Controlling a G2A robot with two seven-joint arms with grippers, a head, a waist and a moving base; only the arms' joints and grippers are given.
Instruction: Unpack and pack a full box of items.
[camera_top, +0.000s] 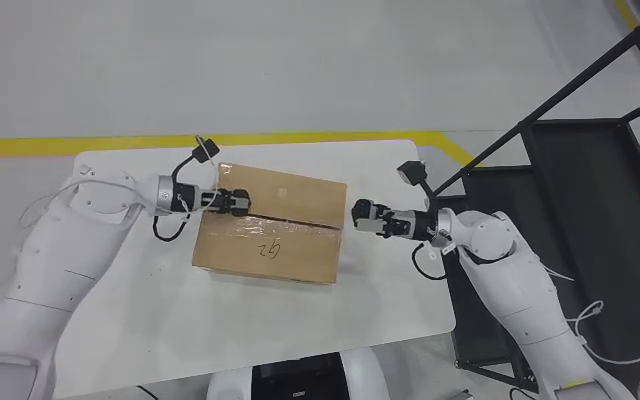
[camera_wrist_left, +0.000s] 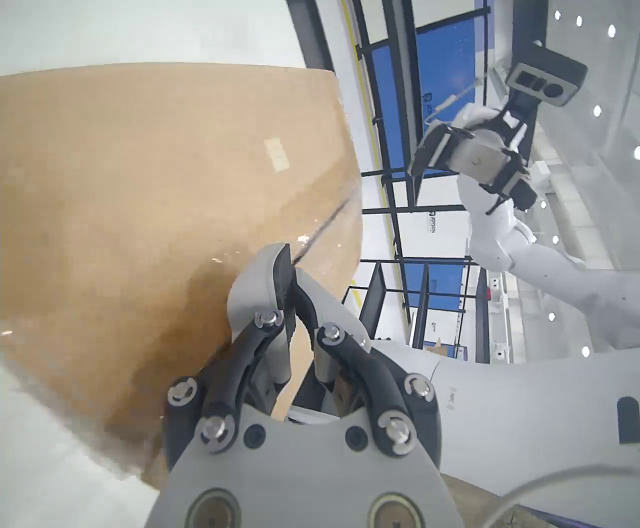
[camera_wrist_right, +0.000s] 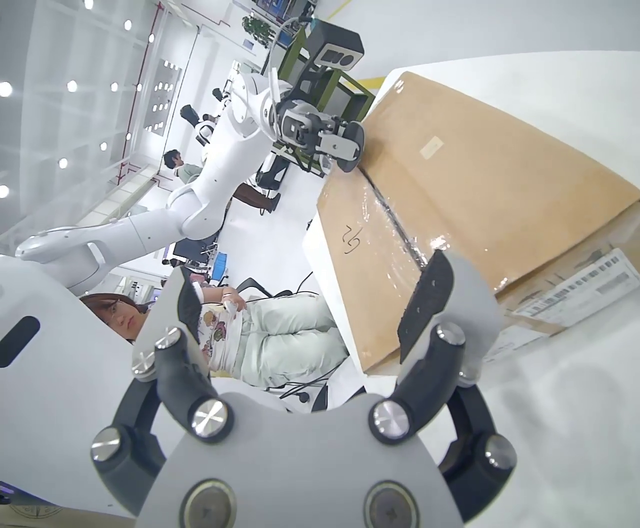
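The cardboard box (camera_top: 285, 250) lay closed on the white table (camera_top: 130, 320), its centre seam (camera_wrist_right: 390, 215) under clear tape. The left gripper (camera_top: 241, 201) sat at one end of that seam with its fingers drawn together. Whether they pinched tape could not be determined. The right gripper (camera_top: 360, 214) stood with fingers apart, just off the opposite end. Risk: with the box unrestrained, a pull at the seam could drag it across the table, or the tape could slip free.

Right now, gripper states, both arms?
Left gripper: shut, tips at the box top's taped seam.
Right gripper: open, empty, just off the box's end.
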